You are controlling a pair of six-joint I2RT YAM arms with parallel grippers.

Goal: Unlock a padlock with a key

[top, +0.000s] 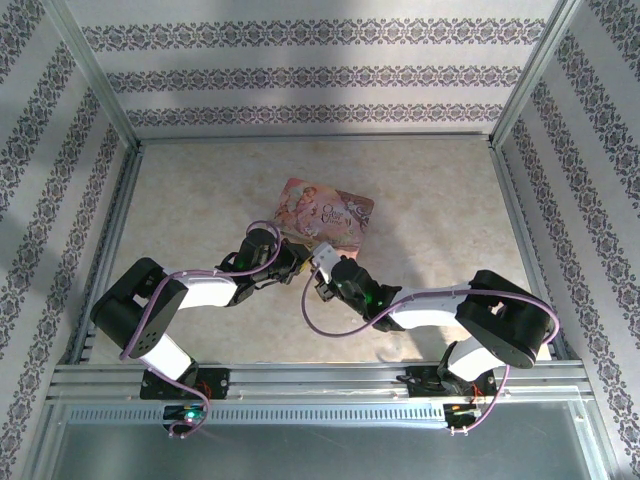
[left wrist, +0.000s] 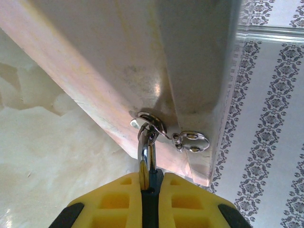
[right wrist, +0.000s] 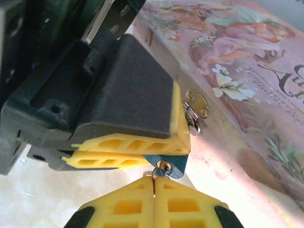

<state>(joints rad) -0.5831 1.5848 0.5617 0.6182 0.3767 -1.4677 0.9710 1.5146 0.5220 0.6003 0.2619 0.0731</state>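
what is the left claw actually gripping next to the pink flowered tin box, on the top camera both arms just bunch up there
Observer: The left claw is shut on the tiny blue metal padlock, its body pinched between the yellow fingers.
Operator: is the lock on the tin or loose
Observer: On it. Its chrome shackle is threaded through the silver latch on the side of the pink flower-printed tin box.
Operator: and the key
Observer: The right claw is shut on the tiny grey metal key. The key's tip meets the keyhole in the padlock's end, but I cannot tell how deep it sits.
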